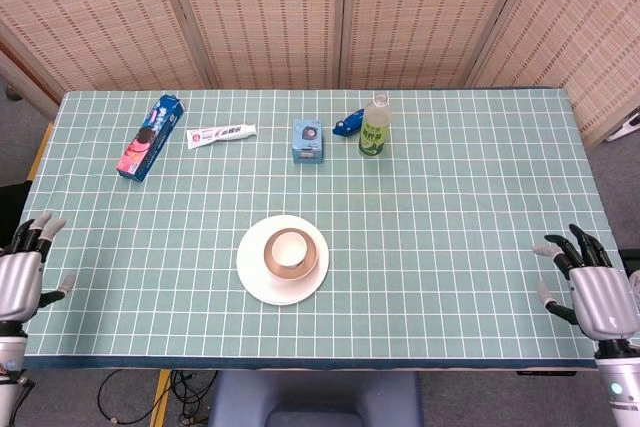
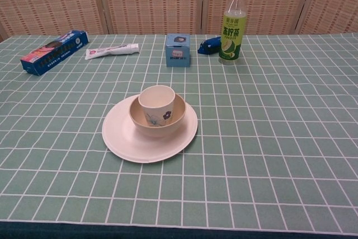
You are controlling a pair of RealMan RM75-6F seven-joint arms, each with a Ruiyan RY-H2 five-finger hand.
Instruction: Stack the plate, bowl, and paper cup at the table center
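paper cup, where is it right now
The paper cup stands upright inside the bowl on the plate, near the table's centre in both views, both hands far off.

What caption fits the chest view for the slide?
Paper cup nested in bowl on plate at table center; no hand visible.

Open tabletop point(image 1: 450, 237) around stacked plate point(image 1: 256, 282)

White plate point(image 2: 120, 141), tan bowl point(image 2: 168, 120) with small purple flower, white cup point(image 2: 156, 98). Green tablecloth point(image 2: 279, 127) with white grid. At 12 o'clock, light blue box point(image 2: 177, 50); green-labelled bottle point(image 2: 232, 29) at 1 o'clock.
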